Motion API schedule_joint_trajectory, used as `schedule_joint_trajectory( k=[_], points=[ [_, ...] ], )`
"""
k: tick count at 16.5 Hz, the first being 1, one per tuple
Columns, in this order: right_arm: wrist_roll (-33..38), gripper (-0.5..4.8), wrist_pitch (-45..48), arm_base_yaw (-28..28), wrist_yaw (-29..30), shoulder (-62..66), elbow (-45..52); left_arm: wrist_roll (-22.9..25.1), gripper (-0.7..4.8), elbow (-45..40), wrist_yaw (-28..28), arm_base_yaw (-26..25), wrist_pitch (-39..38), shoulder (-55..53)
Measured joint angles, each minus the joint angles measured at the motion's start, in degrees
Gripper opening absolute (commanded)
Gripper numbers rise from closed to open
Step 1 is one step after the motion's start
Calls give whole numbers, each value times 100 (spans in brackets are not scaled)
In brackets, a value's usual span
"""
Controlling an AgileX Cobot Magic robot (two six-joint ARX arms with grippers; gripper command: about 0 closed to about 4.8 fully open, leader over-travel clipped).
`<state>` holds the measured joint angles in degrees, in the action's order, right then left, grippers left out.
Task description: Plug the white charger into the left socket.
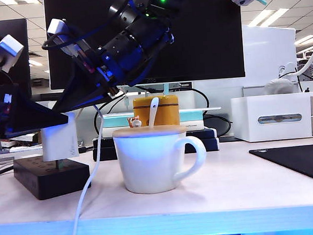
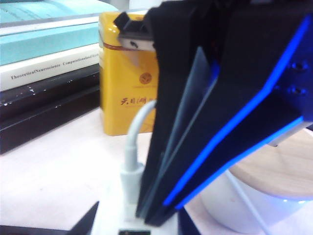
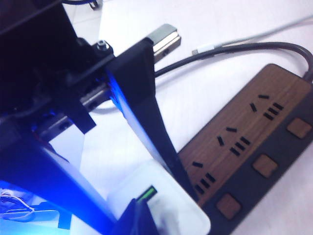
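White table: left tool, apparently gripping white charger; right tool.

"Theoretical Neuroscience – Computational…" on a white book spine – Chinese characters on the yellow tin

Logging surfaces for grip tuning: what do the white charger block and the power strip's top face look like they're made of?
The small white charger block looks like smooth, slightly glossy plastic, with soft highlights. The brick-shaped power strip has a matte wood-grain top face, possibly a printed veneer, on a dark matte plastic body.
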<state>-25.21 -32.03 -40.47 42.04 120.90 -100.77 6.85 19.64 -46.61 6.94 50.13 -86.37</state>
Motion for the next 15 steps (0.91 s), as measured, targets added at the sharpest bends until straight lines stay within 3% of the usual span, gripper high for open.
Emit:
schedule_joint_trajectory(
  k=[15],
  points=[
    [-361, -5, -455, -149, -177, 83, -120, 138, 179, 2, -144, 4, -162, 26]
  ],
)
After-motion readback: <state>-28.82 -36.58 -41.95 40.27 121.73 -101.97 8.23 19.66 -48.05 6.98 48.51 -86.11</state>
